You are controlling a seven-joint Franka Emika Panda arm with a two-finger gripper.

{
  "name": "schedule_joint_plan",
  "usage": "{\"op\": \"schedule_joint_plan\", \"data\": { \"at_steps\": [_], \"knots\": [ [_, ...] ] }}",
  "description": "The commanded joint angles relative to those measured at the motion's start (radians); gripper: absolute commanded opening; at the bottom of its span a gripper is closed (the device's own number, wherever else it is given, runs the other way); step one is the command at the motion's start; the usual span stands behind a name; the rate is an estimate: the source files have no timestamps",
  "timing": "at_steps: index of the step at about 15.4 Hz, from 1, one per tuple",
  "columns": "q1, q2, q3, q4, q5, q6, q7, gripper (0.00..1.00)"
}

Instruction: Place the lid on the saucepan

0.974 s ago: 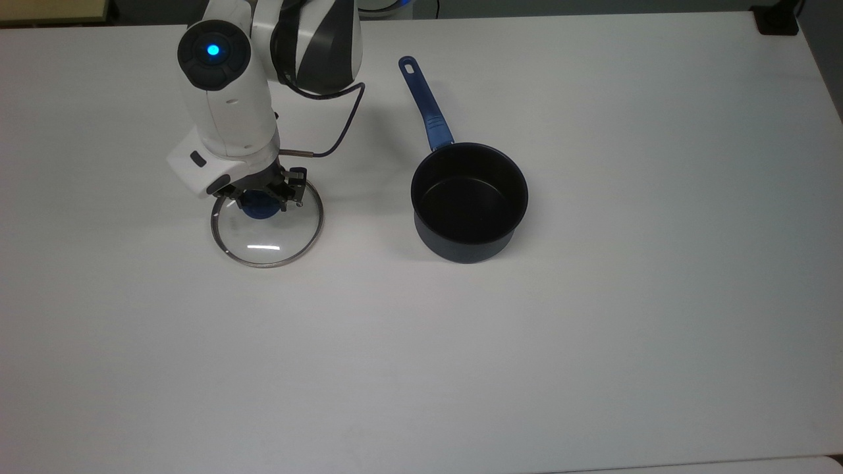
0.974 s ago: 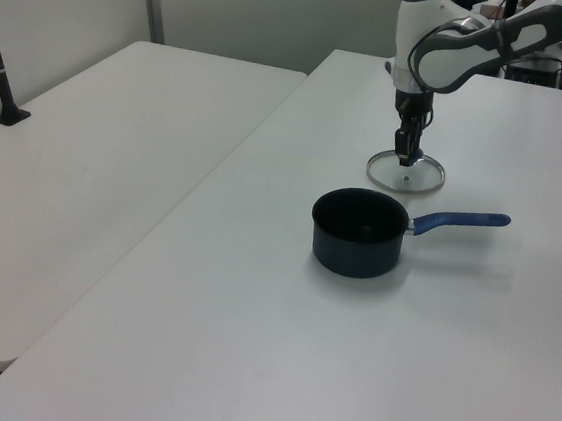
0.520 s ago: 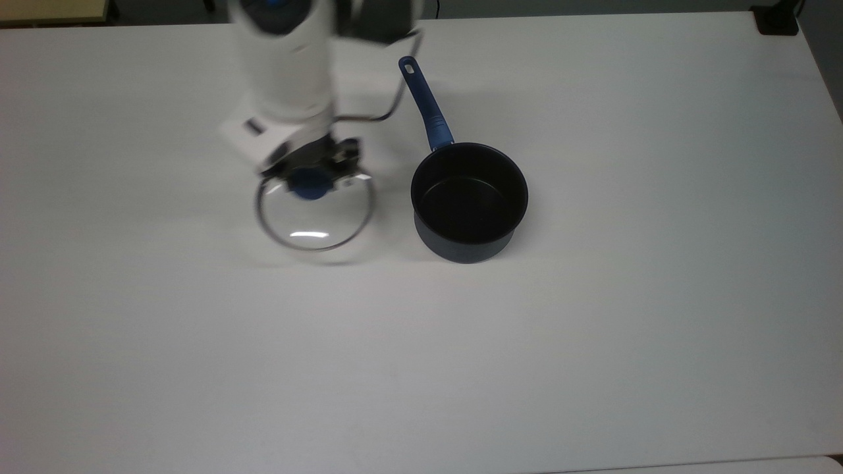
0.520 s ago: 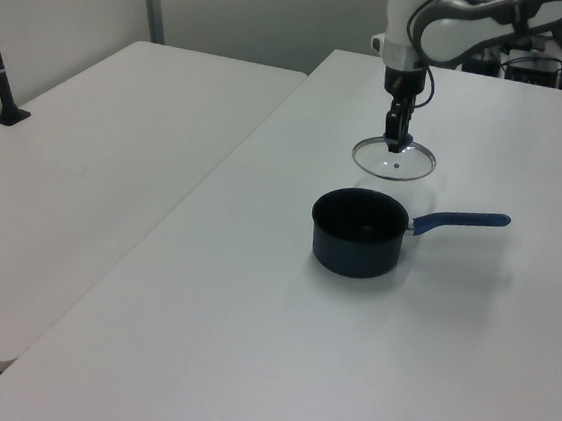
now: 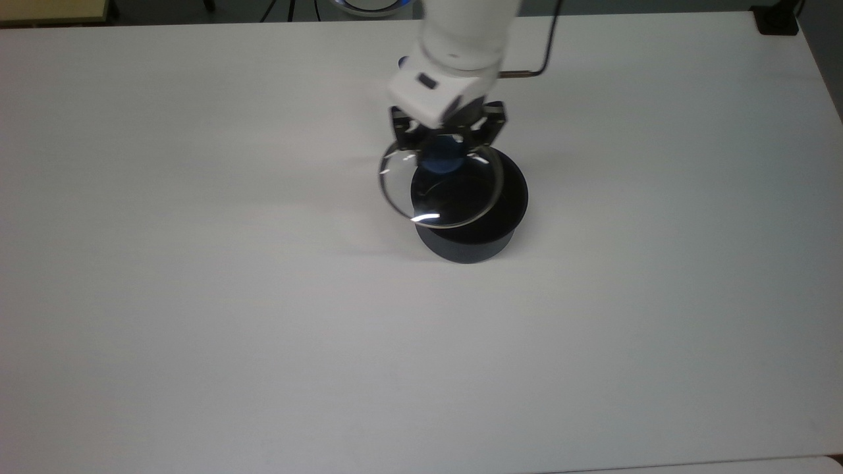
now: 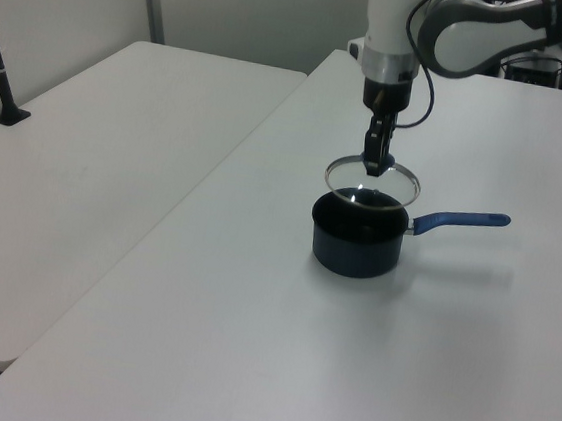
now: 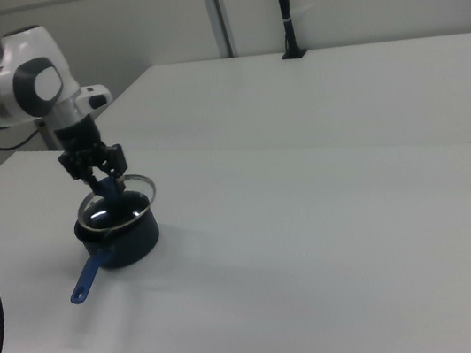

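Glass lid [image 5: 440, 187] held in the air over the saucepan [image 5: 469, 224] by the Panda gripper [image 5: 445, 146].

The gripper's 2 fingers are closed on the lid's blue knob [image 5: 441, 162], the arm reaching straight down from above. The lid hangs roughly level, clear of the pan — in the top view it overlaps the pan's dark mouth but sits off-centre toward the top view's upper left, its metal rim crossing the opening. In the left view the lid [image 6: 372, 181] floats just above the saucepan [image 6: 356, 239], whose blue handle [image 6: 460, 220] points toward the left view's right. The pan stands upright on the white worktop [image 5: 263, 329]; a second white table [image 6: 86, 150] adjoins it on the left view's left.
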Motion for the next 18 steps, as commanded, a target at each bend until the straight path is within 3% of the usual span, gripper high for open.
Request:
{"op": "schedule_joint_plan", "data": {
  "at_steps": [1,9,12,13,15,18],
  "knots": [
    [0.047,0.016,-0.016,0.009,0.016,-0.007,0.045,0.36],
    [0.07,0.08,-0.016,0.061,0.016,0.004,0.058,0.38],
    [0.07,0.084,-0.016,0.061,0.016,0.037,0.068,0.47],
    [0.071,0.085,-0.016,0.059,0.014,0.045,0.068,0.57],
    [0.073,0.087,-0.016,0.059,0.013,0.047,0.076,1.0],
    [0.073,0.084,-0.016,0.059,0.004,0.045,0.091,1.0]
  ]
}}
